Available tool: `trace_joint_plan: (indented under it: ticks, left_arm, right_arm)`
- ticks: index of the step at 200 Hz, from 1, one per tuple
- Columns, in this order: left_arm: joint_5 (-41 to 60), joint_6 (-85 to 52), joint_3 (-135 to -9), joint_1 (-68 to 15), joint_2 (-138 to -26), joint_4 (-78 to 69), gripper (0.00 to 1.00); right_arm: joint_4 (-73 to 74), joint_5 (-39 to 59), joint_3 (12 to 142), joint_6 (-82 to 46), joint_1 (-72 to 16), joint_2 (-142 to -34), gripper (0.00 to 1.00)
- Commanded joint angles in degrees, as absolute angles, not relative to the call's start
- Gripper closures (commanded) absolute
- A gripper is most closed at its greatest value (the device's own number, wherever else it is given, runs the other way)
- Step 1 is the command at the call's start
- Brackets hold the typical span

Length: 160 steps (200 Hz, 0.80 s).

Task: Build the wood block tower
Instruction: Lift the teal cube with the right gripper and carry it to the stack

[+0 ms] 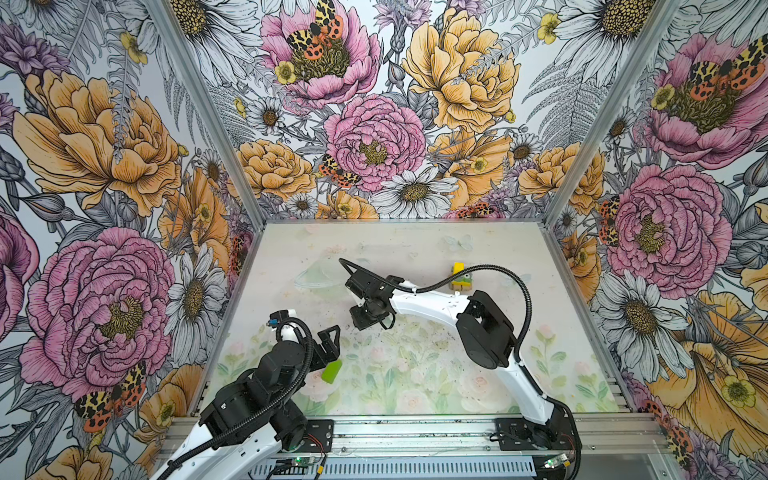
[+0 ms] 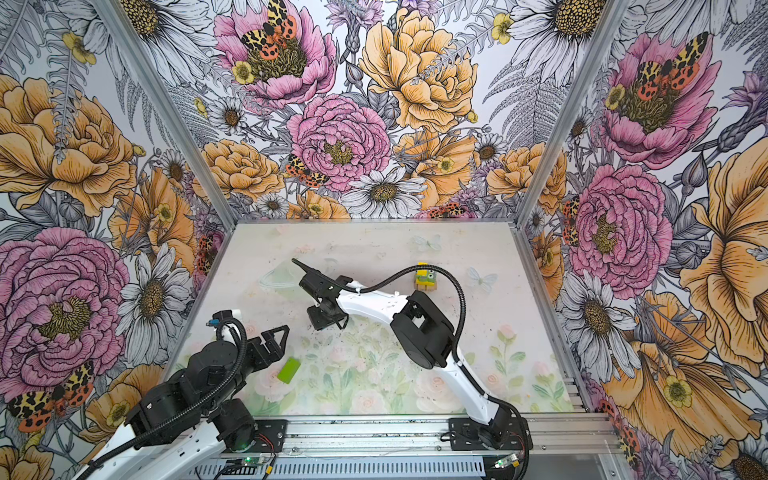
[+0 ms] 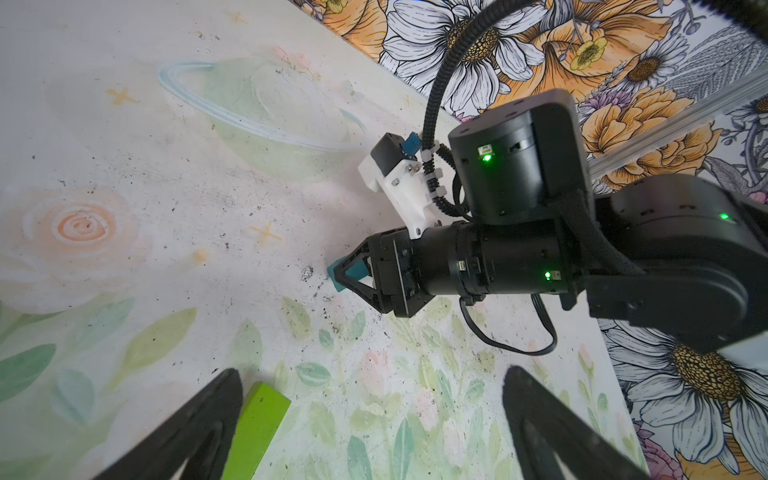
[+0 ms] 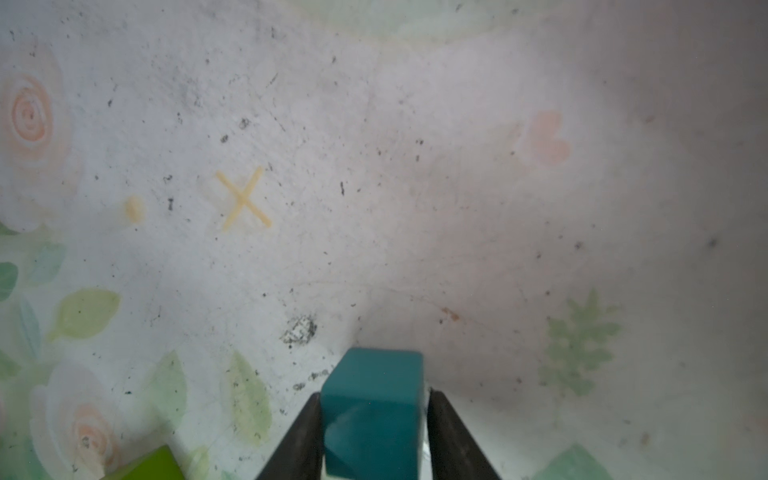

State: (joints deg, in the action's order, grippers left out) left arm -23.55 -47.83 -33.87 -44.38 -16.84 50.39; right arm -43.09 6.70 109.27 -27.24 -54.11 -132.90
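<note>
My right gripper (image 4: 374, 392) pinches the teal block (image 4: 372, 432). The tower (image 1: 459, 280) stands well apart, far back to the right, nearer it than my left gripper (image 3: 372, 372), which gapes empty beside the lime block (image 3: 257, 424).

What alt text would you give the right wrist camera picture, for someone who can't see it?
A teal block is clamped between the two dark fingers of the right gripper. Behind it lies a pale, scuffed table painted with faint roses, leaves and a yellow cross. A corner of a lime-green block pokes into view.
</note>
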Motion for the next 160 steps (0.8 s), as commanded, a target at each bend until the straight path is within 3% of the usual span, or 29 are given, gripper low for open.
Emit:
trace_joint_plan:
  ticks: [1, 50, 160]
  left_arm:
    - [-23.3, -46.9, -34.5, -44.1, -16.2, 50.8, 0.01]
    - [-23.3, -46.9, -34.5, -44.1, -16.2, 50.8, 0.01]
    - [-23.7, -45.2, -36.7, -44.0, -20.7, 49.1, 0.01]
  right_arm:
    - [-44.2, 5.2, 110.8, -26.3, -54.5, -133.9, 0.57]
    - [-44.8, 2.7, 110.6, -26.1, -54.6, -133.1, 0.64]
    - [-45.1, -0.7, 107.5, -26.6, -51.7, -124.3, 0.66]
